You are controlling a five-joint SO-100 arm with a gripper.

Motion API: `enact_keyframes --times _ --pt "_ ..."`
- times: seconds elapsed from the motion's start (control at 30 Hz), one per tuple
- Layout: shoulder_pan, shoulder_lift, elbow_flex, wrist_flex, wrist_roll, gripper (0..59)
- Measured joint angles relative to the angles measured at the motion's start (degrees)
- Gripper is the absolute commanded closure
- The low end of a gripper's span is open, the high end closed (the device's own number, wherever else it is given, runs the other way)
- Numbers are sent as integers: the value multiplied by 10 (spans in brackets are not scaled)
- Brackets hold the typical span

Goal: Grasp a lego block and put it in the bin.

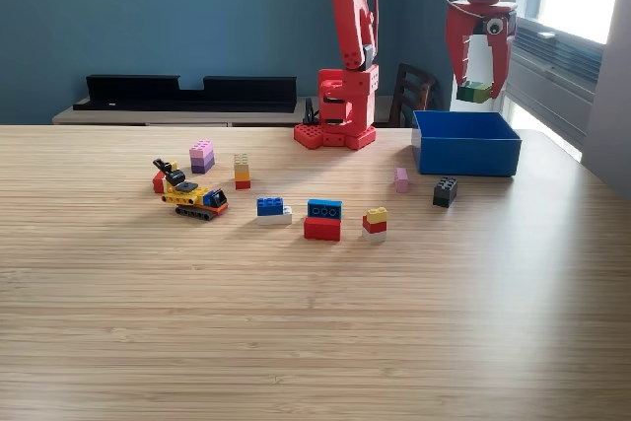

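Observation:
The red arm reaches up and over to the exterior view's right, and its gripper [477,86] hangs above the blue bin [465,142]. A small green and yellow lego block [474,92] sits between the fingertips, with the gripper shut on it, a short way above the bin's back rim. More lego blocks lie on the wooden table: a pink one [401,179], a black one [445,191], a yellow-red-white stack [375,224], a blue-on-red pair [323,220], a blue-on-white one [272,209].
Further to the exterior view's left stand a yellow-orange-red stack [242,172], a pink-purple stack [202,156] and a small yellow lego vehicle [189,194]. The arm's red base [337,110] sits at the table's back edge. A dark chair [414,94] stands behind it.

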Motion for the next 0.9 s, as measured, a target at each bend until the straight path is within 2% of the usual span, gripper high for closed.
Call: enact_keyframes --times 0.03,0.1,0.17,0.3,0.4,0.47,0.53,0.67,0.73,0.9 --pt "-4 0 3 0 -4 567" --pt "-7 0 10 0 -12 433" --pt "-6 0 19 0 -21 336" --pt "-6 0 42 -15 -34 249" --pt "-6 0 55 -33 -39 226" --pt "-6 0 59 -43 -39 240" --pt "-6 0 59 -50 -39 291" --pt "-1 0 56 -52 -36 496" --pt "18 0 38 -52 -22 575" --pt "104 0 -33 -44 5 585"
